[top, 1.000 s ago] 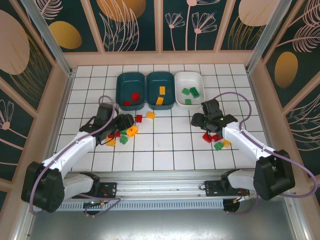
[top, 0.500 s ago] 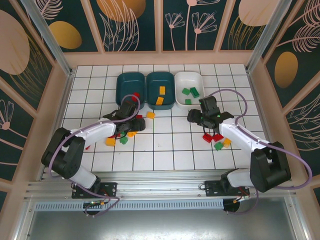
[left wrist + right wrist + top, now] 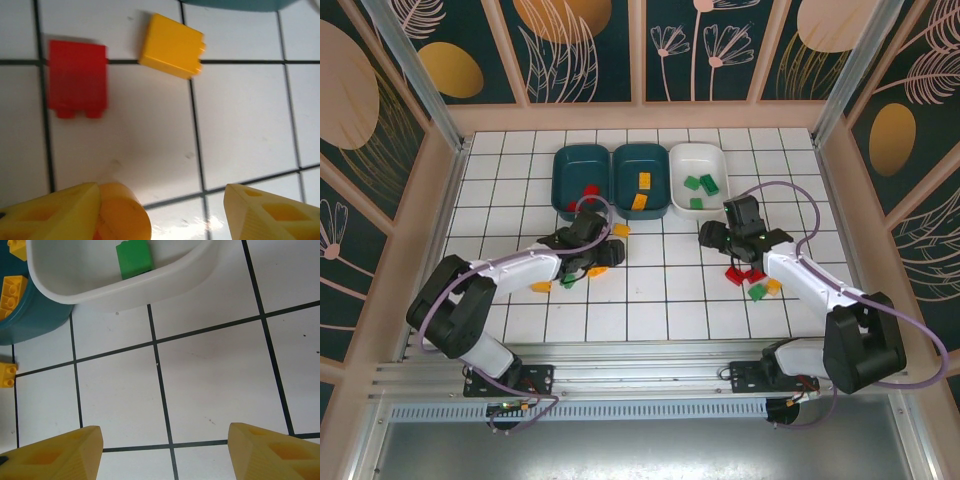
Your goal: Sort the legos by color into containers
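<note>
A white tiled table [image 3: 650,300] held three containers [image 3: 618,165] at its far side. The left gripper [image 3: 161,192] gaped wide over a red lego [image 3: 77,80] and a yellow lego [image 3: 171,46], an orange piece [image 3: 122,212] touching one finger. The right gripper [image 3: 165,432], equally wide, hovered near the white tray [image 3: 170,275] and its green lego [image 3: 134,259].

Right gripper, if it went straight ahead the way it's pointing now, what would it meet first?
Probably the near wall of the white tray, after bare tiles. The open right gripper points at it, with a green lego just behind that wall. Height is unclear.
</note>
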### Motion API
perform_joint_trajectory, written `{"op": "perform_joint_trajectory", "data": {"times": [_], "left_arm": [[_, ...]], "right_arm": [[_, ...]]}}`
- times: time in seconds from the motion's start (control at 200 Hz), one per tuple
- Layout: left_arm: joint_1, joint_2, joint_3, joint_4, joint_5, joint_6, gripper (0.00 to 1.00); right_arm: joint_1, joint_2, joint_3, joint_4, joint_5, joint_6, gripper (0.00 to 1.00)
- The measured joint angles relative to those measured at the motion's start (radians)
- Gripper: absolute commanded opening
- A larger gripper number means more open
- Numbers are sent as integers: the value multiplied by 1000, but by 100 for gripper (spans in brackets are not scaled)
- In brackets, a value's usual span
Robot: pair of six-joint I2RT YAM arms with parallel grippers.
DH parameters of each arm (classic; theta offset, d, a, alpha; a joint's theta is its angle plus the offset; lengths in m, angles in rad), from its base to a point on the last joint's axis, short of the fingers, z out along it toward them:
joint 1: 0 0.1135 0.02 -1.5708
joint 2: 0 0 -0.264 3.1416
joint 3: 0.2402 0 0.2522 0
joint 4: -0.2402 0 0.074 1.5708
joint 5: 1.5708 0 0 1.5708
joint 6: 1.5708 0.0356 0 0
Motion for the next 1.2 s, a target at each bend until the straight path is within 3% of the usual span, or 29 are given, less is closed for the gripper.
{"op": "perform_joint_trajectory", "data": {"times": [0.19, 0.37, 0.49, 0.761, 0.931, 1.196], "left_arm": [[-37, -71, 2, -39, 40, -53, 82], [-37, -89, 64, -115, -37, 15, 93], [-37, -50, 74, -131, -89, 85, 92], [-37, 74, 63, -127, -91, 143, 88], [-37, 59, 17, -114, -30, 120, 85], [-37, -85, -14, -109, 85, 47, 84]], "right_arm": [[0, 0, -13, 16, -8, 0, 67], [0, -8, -17, 28, -23, 1, 68], [0, -19, -30, 32, -27, 1, 68], [-1, -49, -45, 35, -29, 0, 68], [-3, -61, -66, 35, -27, 0, 68], [-3, -61, -70, 43, -30, 2, 69]]}}
